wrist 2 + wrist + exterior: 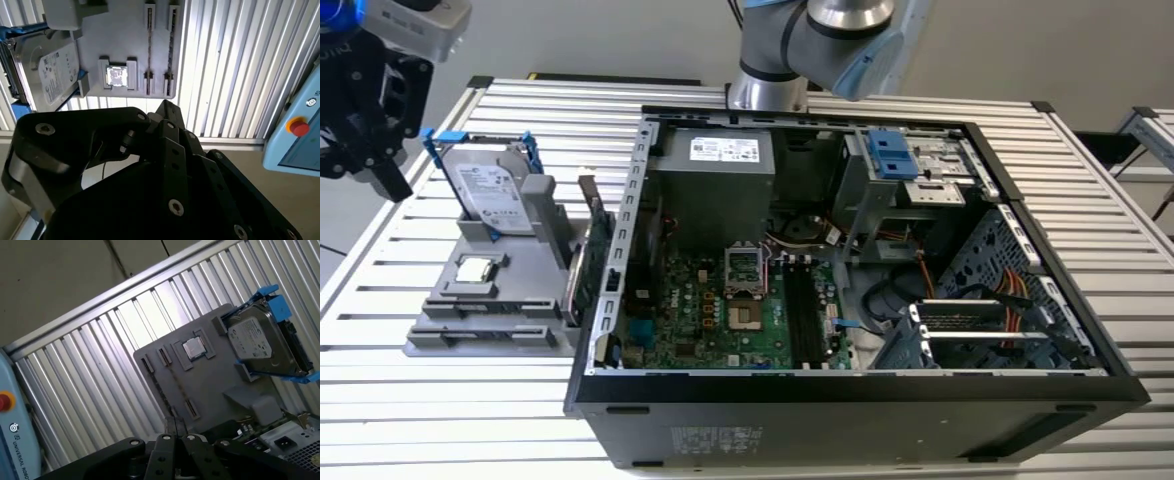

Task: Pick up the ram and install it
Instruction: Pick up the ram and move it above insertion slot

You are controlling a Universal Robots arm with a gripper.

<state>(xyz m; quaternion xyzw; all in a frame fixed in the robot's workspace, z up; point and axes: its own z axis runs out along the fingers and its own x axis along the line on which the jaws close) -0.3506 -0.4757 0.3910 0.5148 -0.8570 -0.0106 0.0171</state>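
The ram (170,45) is a thin dark strip standing edge-on in a slot of the grey fixture (125,30); in the first wrist view it is a fine line (171,390). A second like strip (149,47) sits in the parallel slot. My black gripper (360,170) hangs high beyond the table edge at the exterior view's left, well apart from the fixture (440,335). In both wrist views its fingertips (176,422) meet with nothing between them, so the gripper (165,106) is shut and empty.
The fixture also carries a silver hard drive (494,190) in a blue frame, a processor chip (478,268) and an upright green board (598,260). The open computer case (854,392) stands to its right, motherboard (720,310) exposed. A blue pendant with a red button (299,126) lies nearby.
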